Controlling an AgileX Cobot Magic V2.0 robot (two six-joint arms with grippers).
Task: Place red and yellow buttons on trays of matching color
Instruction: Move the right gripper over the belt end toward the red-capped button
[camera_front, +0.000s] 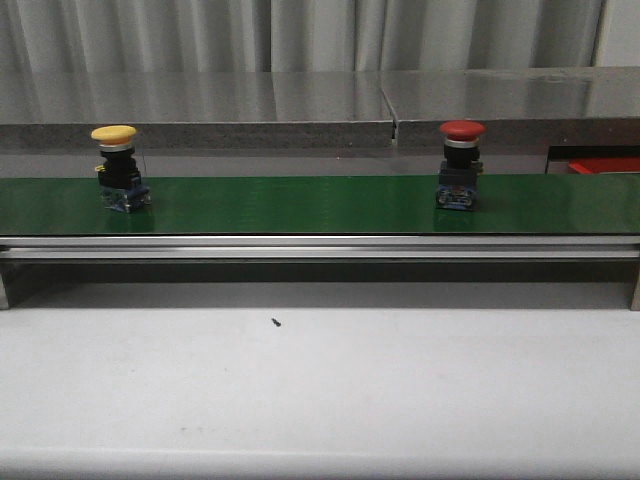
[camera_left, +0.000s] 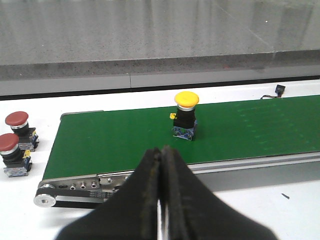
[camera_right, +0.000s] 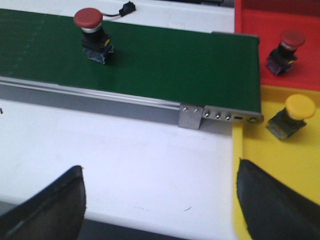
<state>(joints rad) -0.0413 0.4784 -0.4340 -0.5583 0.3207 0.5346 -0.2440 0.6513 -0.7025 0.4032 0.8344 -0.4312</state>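
Note:
A yellow button (camera_front: 115, 167) stands on the left part of the green conveyor belt (camera_front: 300, 205); the left wrist view shows the yellow button (camera_left: 185, 114) too. A red button (camera_front: 461, 163) stands on the belt's right part, the same red button (camera_right: 92, 34) in the right wrist view. A red tray (camera_right: 250, 37) holds one red button (camera_right: 286, 50). A yellow tray (camera_right: 280, 160) holds one yellow button (camera_right: 292, 116). My left gripper (camera_left: 161, 152) is shut and empty, short of the belt. My right gripper (camera_right: 160, 192) is open over the white table, near the yellow tray's edge.
Two more red buttons (camera_left: 15, 142) stand on the white table beyond the belt's left end. An aluminium rail (camera_front: 320, 247) runs along the belt's front. A small dark speck (camera_front: 275, 322) lies on the white table (camera_front: 320, 390). A grey counter stands behind the belt.

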